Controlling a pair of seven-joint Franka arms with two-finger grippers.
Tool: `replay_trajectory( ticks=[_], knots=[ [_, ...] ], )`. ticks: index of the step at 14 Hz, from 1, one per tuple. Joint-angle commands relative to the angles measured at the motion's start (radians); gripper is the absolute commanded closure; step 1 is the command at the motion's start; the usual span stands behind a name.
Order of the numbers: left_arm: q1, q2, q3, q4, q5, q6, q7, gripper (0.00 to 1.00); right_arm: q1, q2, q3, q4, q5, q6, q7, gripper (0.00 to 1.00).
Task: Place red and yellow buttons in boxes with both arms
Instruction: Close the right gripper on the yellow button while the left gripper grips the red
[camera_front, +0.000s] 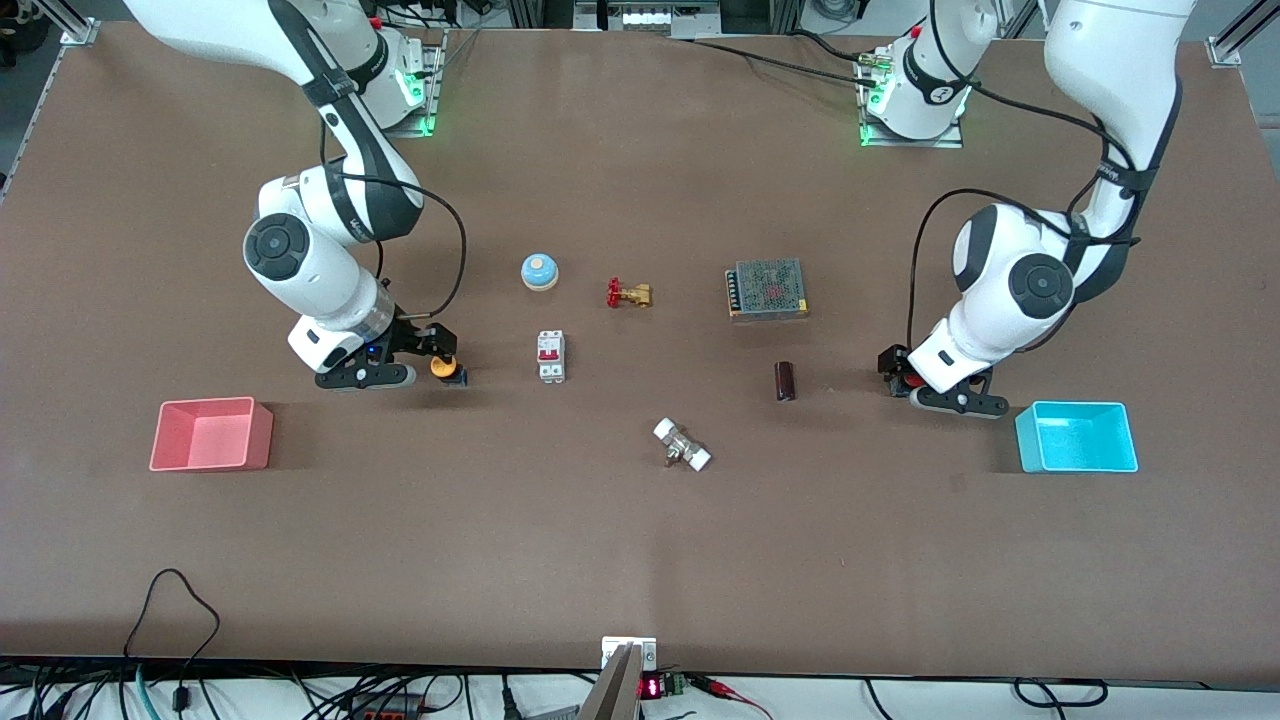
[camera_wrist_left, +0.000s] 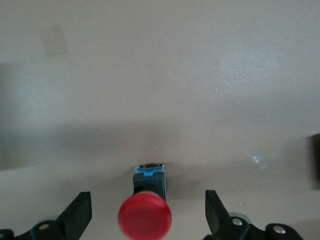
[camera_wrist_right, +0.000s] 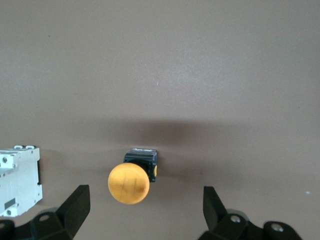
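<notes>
Red button (camera_wrist_left: 145, 216) and yellow button (camera_wrist_right: 129, 183), light and rigid, sit between open hands (camera_wrist_left: 149, 212) (camera_wrist_right: 145, 210), best gripped at their black bases.

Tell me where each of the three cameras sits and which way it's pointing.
Front view: high, across the table, facing both arms' bases; shows both arms and boxes.
Left wrist view: on the left arm, looking down at the red button between its open left hand.
Right wrist view: on the right arm, looking down at the yellow button between its open right hand.
Shared: the front view also shows the yellow button.
</notes>
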Motion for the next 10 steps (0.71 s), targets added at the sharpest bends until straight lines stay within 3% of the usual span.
replay_trajectory(
  ticks=[1, 3, 7, 9, 10],
  knots=[
    [0.005, 0.022, 0.001, -0.021, 0.004, 0.059, -0.012, 0.0, 0.025, 0.016, 0.001, -0.007, -0.019, 0.033, 0.049, 0.0],
    [0.005, 0.032, 0.001, -0.031, 0.004, 0.087, -0.012, 0.12, 0.027, 0.031, -0.001, -0.007, -0.053, 0.038, 0.052, 0.0],
    [0.007, 0.036, 0.001, -0.043, 0.004, 0.107, -0.011, 0.64, 0.029, 0.057, -0.001, -0.001, -0.079, 0.04, 0.07, 0.0],
    [0.009, 0.032, 0.001, -0.038, 0.004, 0.105, -0.008, 0.76, 0.029, 0.067, 0.001, -0.001, -0.088, 0.046, 0.072, 0.0],
    [0.01, 0.026, 0.003, -0.034, 0.004, 0.104, -0.001, 0.77, 0.029, 0.068, 0.001, 0.001, -0.09, 0.047, 0.085, 0.0]
  ],
)
